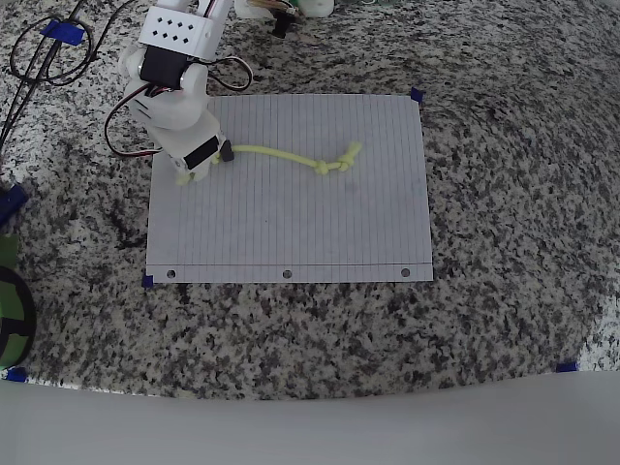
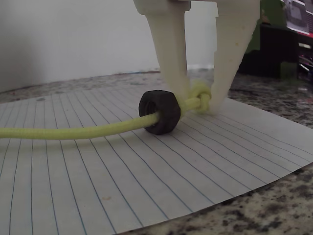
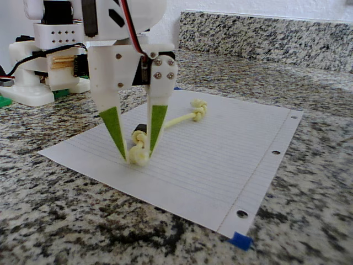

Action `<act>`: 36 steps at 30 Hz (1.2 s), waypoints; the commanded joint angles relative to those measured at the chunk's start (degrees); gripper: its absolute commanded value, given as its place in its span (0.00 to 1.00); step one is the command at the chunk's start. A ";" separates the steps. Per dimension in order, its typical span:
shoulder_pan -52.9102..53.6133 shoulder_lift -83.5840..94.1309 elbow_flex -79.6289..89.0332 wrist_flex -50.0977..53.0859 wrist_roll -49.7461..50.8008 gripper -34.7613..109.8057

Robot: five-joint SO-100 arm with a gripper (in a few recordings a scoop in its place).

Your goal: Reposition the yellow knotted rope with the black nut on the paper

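wrist view: pincer [image 2: 199, 100] pinching rope [image 2: 73, 131] knot beside nut [image 2: 160, 111].

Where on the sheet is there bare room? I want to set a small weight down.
Free: the paper between the yellow knotted rope and the punched-hole edge. Crowded: the corner where the hand pinches the rope's knot beside the black nut.

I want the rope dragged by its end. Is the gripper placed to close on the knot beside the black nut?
Probably yes: the gripper straddles the knot of the yellow knotted rope, the black nut just outside it.
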 commanded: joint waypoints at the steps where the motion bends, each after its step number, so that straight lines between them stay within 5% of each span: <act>1: 0.88 0.79 -1.41 0.70 -0.09 0.24; 19: 8.61 36.04 12.13 -3.16 -16.44 0.24; 36: 11.95 83.50 29.36 -6.24 -42.28 0.24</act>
